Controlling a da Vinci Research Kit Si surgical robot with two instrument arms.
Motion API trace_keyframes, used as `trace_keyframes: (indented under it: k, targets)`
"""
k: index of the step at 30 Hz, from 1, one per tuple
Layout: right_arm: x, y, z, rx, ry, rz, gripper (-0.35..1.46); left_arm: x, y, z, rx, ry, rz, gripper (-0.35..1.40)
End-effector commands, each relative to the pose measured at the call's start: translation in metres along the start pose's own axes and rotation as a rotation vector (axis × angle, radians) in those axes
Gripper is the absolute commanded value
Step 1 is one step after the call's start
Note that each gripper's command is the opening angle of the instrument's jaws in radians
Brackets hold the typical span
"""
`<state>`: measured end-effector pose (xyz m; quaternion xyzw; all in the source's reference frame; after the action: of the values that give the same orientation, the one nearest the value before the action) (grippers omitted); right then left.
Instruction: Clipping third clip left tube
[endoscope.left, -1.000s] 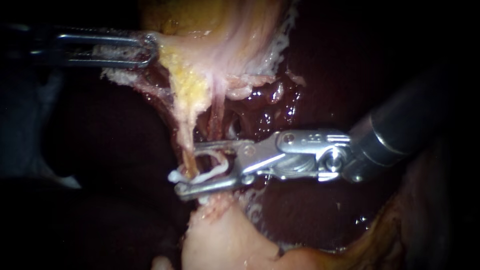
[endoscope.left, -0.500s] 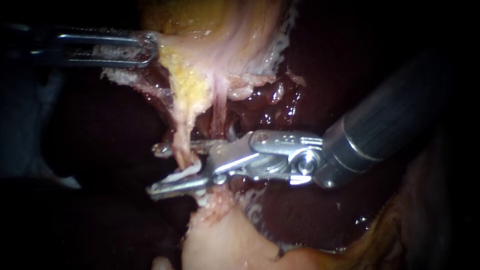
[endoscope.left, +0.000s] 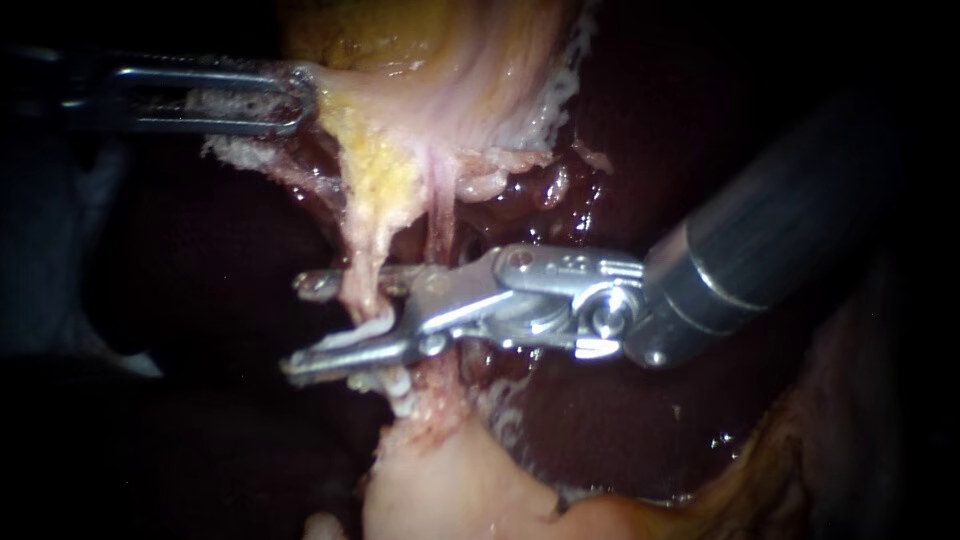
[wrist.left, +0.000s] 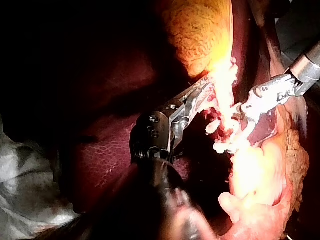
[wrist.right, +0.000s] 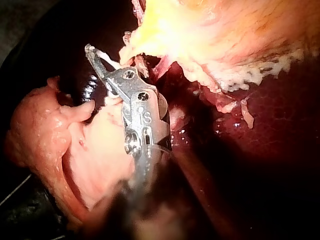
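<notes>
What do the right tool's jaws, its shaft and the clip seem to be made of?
The right tool has polished metal jaws with bright glints. Its shaft looks dark and matte, perhaps coated metal or plastic. The clip is white and smooth, likely plastic.

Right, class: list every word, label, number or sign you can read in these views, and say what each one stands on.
None can be read.
On the right instrument: small marks on the metal head behind its open jaws, too small and blurred to read.
On the left instrument, jaws shut on pale tissue: no marks show.
On the liver and the tube: no writing.
</notes>
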<state>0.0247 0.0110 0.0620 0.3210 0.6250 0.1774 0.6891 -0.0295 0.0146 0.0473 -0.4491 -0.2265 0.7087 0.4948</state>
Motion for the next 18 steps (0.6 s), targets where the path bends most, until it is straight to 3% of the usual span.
trace_keyframes:
  k: [1, 5, 10, 14, 18]
  targets:
    - [0.0005, 0.0001, -0.0002, -0.004, 0.005, 0.003, 0.5, 0.0, 0.0, 0.0, 0.001, 0.0, -0.001, -0.35]
    - [0.002, 0.0004, -0.0008, -0.008, 0.022, 0.0, 0.5, 0.0, 0.0, 0.0, 0.0, 0.0, -0.001, -0.35]
    - [0.0027, 0.0001, -0.0009, -0.006, 0.029, -0.003, 0.5, 0.0, -0.0002, 0.0001, 0.0, -0.001, 0.0, -0.35]
    - [0.0031, -0.0009, -0.0011, 0.001, 0.029, -0.002, 0.5, 0.0001, -0.0005, 0.0, -0.002, -0.001, 0.0, -0.35]
    - [0.0047, -0.0022, -0.0019, 0.022, 0.031, 0.007, 0.5, 0.0001, -0.0006, 0.0, -0.002, -0.002, 0.001, -0.35]
